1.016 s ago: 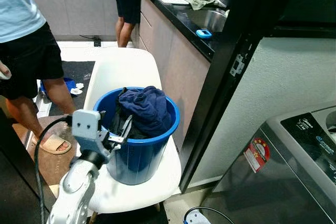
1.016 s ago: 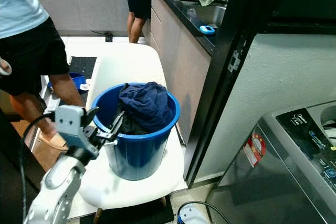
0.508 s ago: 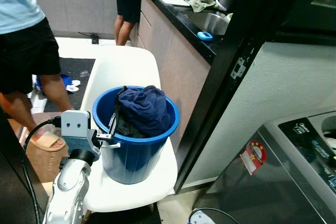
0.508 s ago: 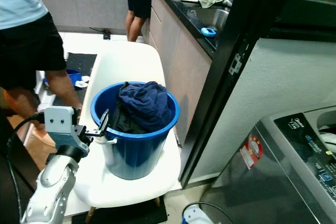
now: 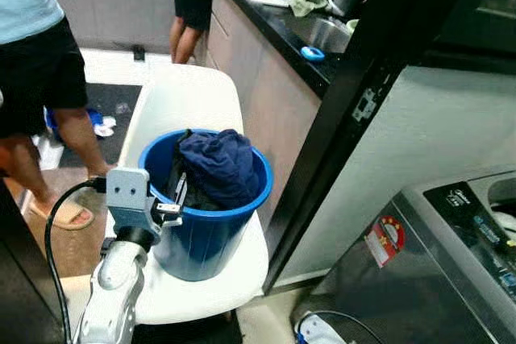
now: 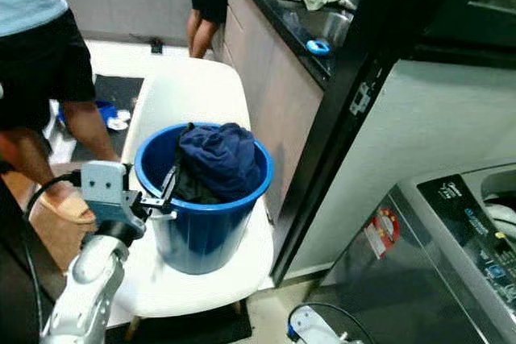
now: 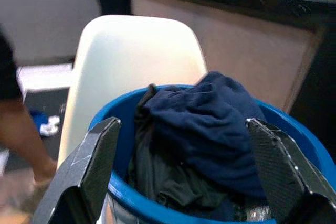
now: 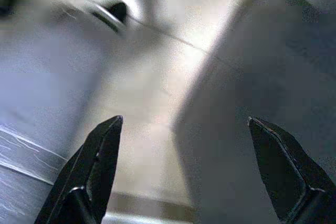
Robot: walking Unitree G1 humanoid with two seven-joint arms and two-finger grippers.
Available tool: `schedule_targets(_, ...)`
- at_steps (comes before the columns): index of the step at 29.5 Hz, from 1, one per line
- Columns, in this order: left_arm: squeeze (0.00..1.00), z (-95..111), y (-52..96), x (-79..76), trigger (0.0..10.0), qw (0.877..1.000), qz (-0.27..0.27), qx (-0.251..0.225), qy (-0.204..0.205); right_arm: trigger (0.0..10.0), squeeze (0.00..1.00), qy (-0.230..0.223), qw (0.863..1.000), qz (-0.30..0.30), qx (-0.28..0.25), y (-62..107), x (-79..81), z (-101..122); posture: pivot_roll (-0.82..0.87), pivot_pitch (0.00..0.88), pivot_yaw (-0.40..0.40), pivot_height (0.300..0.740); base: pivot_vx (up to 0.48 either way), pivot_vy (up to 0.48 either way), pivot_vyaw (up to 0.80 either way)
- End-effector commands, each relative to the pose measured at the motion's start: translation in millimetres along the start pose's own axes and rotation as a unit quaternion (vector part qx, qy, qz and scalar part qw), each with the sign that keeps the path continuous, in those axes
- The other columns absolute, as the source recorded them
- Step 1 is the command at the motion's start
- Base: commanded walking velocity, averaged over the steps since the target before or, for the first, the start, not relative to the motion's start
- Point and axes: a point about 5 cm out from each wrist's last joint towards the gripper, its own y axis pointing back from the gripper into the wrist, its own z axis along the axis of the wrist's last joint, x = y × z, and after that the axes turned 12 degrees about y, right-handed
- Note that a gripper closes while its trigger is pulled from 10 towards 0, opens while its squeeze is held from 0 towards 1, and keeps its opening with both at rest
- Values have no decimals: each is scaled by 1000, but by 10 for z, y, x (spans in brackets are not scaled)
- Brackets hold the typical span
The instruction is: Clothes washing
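A blue bucket stands on the seat of a white chair, and a heap of dark navy clothes is piled inside it, rising above the rim. The left jaws hover at the bucket's near-left rim, fingers spread wide apart and gripping nothing. In the left wrist view the clothes sit squarely between the two black fingers and straight ahead of them, just past the blue rim (so the load lies forward and slightly down from the jaws). The heap has no clear long axis; it is a rounded mound, highest toward the far side of the bucket.

The right jaws are also spread open and empty, pointed at a blurred pale surface well away from the bucket, so the left arm is plainly the nearer one. The washing machine stands to the robot's right, well apart from the chair. The next move likely calls for the left arm to reach over the rim and close on the cloth. A person's legs stand beside the chair, and a dark kitchen counter runs behind it.
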Motion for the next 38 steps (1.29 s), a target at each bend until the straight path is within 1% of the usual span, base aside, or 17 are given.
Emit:
schedule_targets(1,0,36,-40,-63,10000,999,-34,6,-10,10000,0,-32,999,5,-1,-21,102,-25,269,0,-36,740,0,0,0)
schedule_targets(3,0,56,-98,-70,10000,998,-56,12,-21,10000,0,-57,998,11,-1,-41,206,-33,256,0,16,740,0,0,0)
schedule_targets(5,0,56,-98,-70,10000,998,-56,12,-21,10000,0,-57,998,11,-1,-41,206,-33,256,0,16,740,0,0,0)
schedule_targets(6,0,73,-138,-83,10000,997,-69,13,-33,10000,0,-68,998,12,-2,-48,238,-22,247,0,46,740,0,0,0)
schedule_targets(8,0,85,-163,-88,10000,996,-76,14,-41,10000,0,-76,997,12,-3,-52,258,-11,245,0,51,740,0,0,0)
schedule_targets(9,0,111,-200,-103,10000,995,-84,11,-48,10000,0,-82,997,12,-3,-56,273,6,236,0,67,740,0,0,0)
schedule_targets(10,0,135,-231,-117,10000,994,-90,7,-53,10000,0,-87,996,12,-5,-60,287,34,230,0,67,740,0,0,0)
schedule_targets(16,0,169,-289,-141,10000,993,-97,-1,-62,10000,0,-90,996,12,-10,-67,307,127,224,0,60,740,0,0,0)
schedule_targets(18,0,187,-330,-200,10000,991,-109,-8,-72,10000,0,-88,996,10,-12,-68,305,176,229,0,39,740,0,0,0)
schedule_targets(23,0,212,-363,-276,10000,988,-126,-16,-87,10000,0,-81,997,7,-9,-68,305,159,238,0,23,740,0,0,0)
schedule_targets(28,0,235,-376,-318,10000,986,-134,-21,-99,10000,0,-76,997,4,-7,-63,277,126,243,0,9,740,151,0,0)
schedule_targets(31,0,244,-372,-322,10000,986,-133,-24,-99,10000,0,-74,997,1,-9,-58,244,138,245,0,-1,740,291,0,0)
schedule_targets(34,0,257,-345,-311,10000,988,-122,-31,-93,10000,0,-65,998,-2,-10,-48,186,152,253,0,-14,740,305,0,0)
schedule_targets(38,0,255,-317,-285,10000,989,-110,-33,-91,10000,0,-59,998,-1,-8,-46,175,140,260,0,-22,740,298,0,0)
